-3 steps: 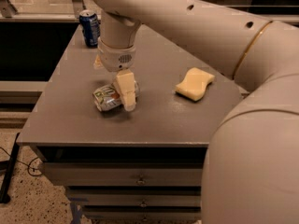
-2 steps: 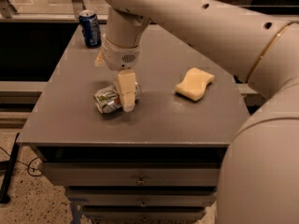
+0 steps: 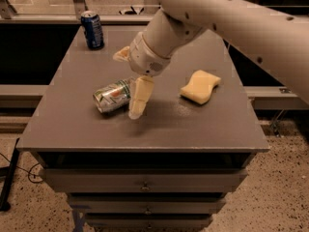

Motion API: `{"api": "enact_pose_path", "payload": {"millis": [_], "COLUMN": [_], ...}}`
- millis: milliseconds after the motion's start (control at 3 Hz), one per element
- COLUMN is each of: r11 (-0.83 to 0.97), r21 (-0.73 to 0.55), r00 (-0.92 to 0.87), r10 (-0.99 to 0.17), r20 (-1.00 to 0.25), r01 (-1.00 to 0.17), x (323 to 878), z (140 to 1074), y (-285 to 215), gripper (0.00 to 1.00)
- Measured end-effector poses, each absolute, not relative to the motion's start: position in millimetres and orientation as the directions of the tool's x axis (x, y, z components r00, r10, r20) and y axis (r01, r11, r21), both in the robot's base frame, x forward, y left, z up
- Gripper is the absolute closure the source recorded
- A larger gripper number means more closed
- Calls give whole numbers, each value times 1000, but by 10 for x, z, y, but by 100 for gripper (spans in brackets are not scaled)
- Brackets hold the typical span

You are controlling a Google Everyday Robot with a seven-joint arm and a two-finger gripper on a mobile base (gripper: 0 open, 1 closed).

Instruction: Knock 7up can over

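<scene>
The 7up can is found on its side near the middle of the grey table, so the knock-over is judged already done; its long axis is laid roughly left to right across the table, with the silver end turned towards the left front edge. The gripper is located just right of and above the can; its fingers are spread wide, nothing being held; the near finger is pointed down at the table, touching or just beside the can's right end, while the far finger is raised behind the can. The can is thus placed immediately left of the gripper, so any coming move is judged to be a lift up and away to the right. A dark blue can is stood upright at the far left corner; a yellow sponge is laid well apart to the right. Compared with one second ago, the wrist is shifted right and tilted; the can is turned slightly; the blue can and sponge are unmoved.
</scene>
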State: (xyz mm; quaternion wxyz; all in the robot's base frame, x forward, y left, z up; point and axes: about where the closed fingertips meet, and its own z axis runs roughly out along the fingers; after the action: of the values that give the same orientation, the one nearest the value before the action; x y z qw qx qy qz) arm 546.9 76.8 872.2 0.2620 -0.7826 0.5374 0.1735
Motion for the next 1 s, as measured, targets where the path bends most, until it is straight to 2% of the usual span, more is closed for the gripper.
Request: {"api": "enact_pose_path", "payload": {"millis": [333, 1000], "r11": [-101, 307], "r21": [-280, -347], "r00": [274, 156], "r10": [-668, -507], "r20": [-691, -847], "r01": [-954, -886], "x": [5457, 5501], "z": [8871, 9251], "y": [451, -627], "gripper": [0, 0]}}
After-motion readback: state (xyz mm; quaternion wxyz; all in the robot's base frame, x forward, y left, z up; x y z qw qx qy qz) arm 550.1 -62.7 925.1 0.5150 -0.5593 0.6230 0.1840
